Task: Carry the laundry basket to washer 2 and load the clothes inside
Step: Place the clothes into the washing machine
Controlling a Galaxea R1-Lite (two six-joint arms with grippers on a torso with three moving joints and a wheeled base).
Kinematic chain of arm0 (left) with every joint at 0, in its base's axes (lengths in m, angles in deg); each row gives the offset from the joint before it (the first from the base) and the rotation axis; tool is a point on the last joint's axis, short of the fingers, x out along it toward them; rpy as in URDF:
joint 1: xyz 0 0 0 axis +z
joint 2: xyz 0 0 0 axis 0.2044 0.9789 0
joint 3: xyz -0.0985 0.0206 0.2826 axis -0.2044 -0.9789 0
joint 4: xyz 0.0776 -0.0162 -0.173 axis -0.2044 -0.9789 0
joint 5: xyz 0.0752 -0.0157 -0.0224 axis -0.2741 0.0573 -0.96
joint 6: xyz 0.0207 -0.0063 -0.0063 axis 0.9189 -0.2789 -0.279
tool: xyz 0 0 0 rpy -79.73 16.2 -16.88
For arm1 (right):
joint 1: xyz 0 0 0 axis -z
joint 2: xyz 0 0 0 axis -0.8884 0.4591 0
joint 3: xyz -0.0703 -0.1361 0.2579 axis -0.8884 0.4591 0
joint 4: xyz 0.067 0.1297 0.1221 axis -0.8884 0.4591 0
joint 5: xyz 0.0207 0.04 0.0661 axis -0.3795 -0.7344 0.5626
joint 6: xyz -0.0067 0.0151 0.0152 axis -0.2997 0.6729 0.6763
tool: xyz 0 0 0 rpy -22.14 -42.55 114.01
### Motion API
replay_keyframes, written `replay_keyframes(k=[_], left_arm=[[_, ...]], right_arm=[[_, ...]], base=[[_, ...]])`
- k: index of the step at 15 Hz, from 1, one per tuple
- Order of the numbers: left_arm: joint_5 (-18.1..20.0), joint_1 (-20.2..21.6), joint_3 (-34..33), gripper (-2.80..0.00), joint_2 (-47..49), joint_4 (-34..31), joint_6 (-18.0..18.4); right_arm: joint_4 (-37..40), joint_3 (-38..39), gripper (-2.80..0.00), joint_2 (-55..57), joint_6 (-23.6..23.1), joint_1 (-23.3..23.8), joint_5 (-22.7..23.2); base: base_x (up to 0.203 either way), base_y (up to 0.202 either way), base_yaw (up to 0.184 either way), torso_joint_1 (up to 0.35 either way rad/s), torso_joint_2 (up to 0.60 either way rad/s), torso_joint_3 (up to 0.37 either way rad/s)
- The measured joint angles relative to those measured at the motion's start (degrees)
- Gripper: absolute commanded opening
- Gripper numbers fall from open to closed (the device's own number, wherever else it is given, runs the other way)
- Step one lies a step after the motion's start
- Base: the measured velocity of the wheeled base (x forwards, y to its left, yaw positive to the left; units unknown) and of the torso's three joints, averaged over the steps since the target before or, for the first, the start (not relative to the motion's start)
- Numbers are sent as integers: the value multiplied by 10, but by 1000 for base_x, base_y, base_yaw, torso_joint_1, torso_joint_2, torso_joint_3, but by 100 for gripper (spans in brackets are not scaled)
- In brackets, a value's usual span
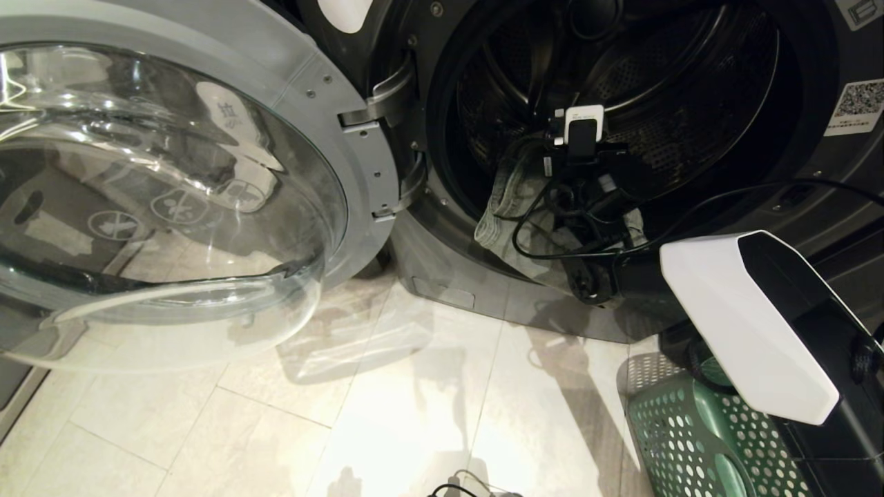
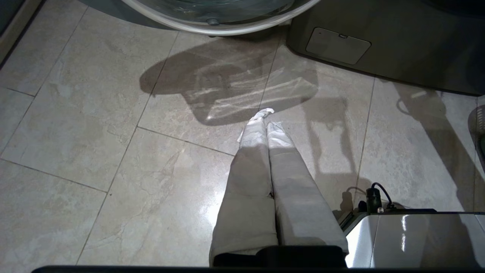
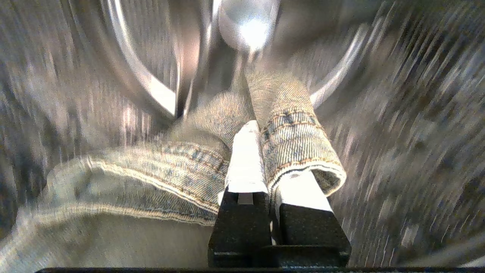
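The right tool (image 3: 265,151) is clamping a fold of the denim jeans (image 3: 182,167) just inside the mouth of the washer drum (image 1: 690,83), its white fingers (image 3: 246,159) pinched tight on the hemmed edge. In the head view the jeans are draping over the drum's lower lip, part of the cloth hanging outside it toward the floor (image 1: 345,414). To do this step well, the arm should be carrying the cloth deep past the lip before letting go, so the trailing part is being dragged in and not left across the door seal. The garment's long axis is running from the gripped fold out over the lip, the gripped end pointing into the drum. The left tool (image 2: 265,121) is hanging shut and empty over the floor, short of the washer. The green laundry basket (image 1: 690,435) is standing just beside the washer's front.
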Motion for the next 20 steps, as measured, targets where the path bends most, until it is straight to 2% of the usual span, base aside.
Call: replay_keyframes(k=[3, 7, 9, 20], left_arm=[[0, 0, 0, -280, 0, 0, 0], [0, 0, 0, -280, 0, 0, 0], [0, 0, 0, -280, 0, 0, 0], [0, 0, 0, -280, 0, 0, 0]], right_arm=[[164, 1, -280, -13, 93, 8, -31], [426, 0, -280, -58, 233, 16, -35], [507, -1, -280, -83, 277, 19, -35], [536, 2, -280, -135, 280, 5, -42]], base=[[0, 0, 0, 0, 0, 0], [0, 0, 0, 0, 0, 0], [0, 0, 0, 0, 0, 0], [0, 0, 0, 0, 0, 0]])
